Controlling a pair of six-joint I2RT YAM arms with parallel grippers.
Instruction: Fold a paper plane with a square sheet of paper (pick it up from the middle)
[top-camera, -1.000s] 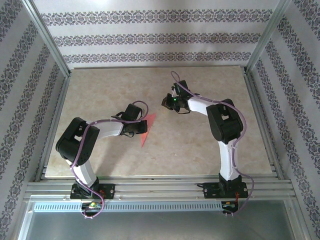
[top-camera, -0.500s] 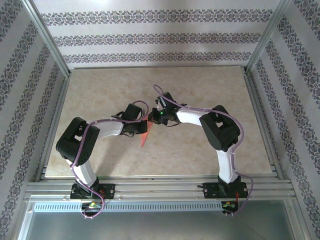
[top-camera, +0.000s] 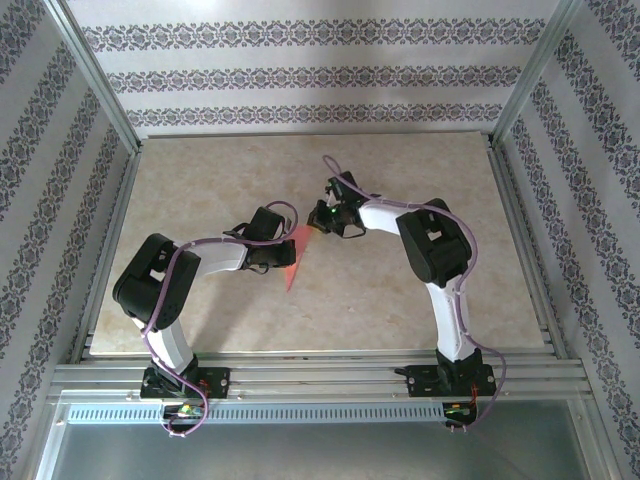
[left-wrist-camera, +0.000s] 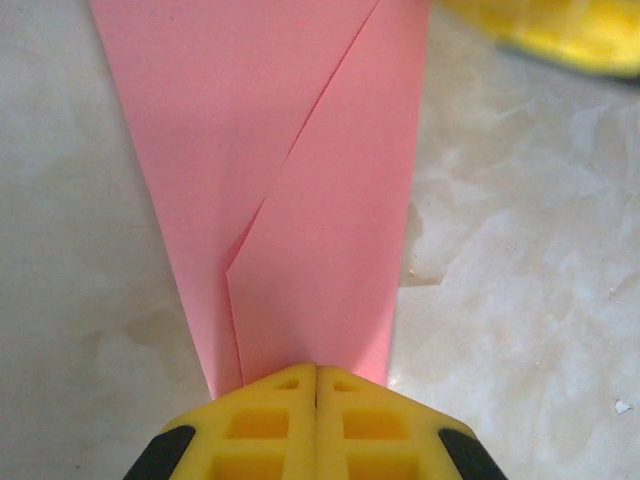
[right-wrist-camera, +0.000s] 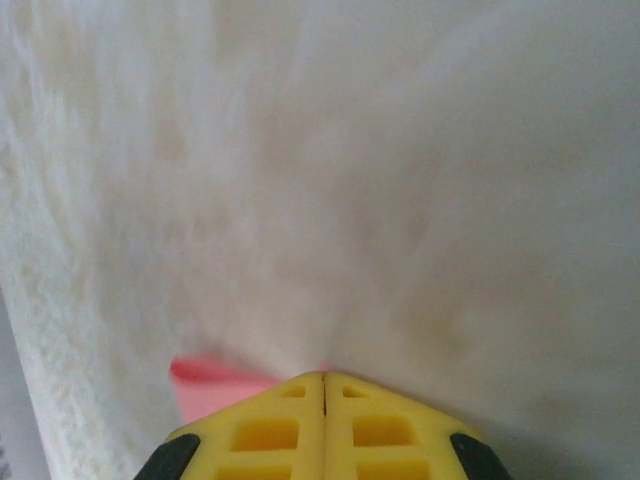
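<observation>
Lying flat on the marbled table (top-camera: 200, 180), a little left of centre, the paper plane (top-camera: 292, 272) is a narrow pink-red wedge. Its wide end points away from the arm bases and its sharp tip points toward them.

In the top view the left gripper (top-camera: 283, 260) reaches in from the left side and sits over the paper's left edge, about midway along the wedge. The right gripper (top-camera: 316, 222) comes from the right and hangs at the wide far corner of the paper, just beside it. The two grippers are near each other but apart.

The left wrist view shows the paper plane (left-wrist-camera: 300, 200) spreading away from the camera. One flap is folded over the layer below, and its slanted edge runs from the upper right down to a kink near the middle. The left gripper (left-wrist-camera: 316, 385) is clenched, its yellow fingers meeting along a thin seam with nothing between them. The tips sit over the narrow end of the paper, though it cannot be told whether they press on it or hover just above. A blurred yellow shape (left-wrist-camera: 560, 35) sits in the upper right corner, off the paper, over bare table (left-wrist-camera: 520, 300).

In the right wrist view the right gripper (right-wrist-camera: 324, 385) is clenched too, its fingers together and empty. A small pink-red sliver of the paper plane (right-wrist-camera: 210, 383) shows just left of its tips. The table surface (right-wrist-camera: 350, 200) beyond is blurred.
</observation>
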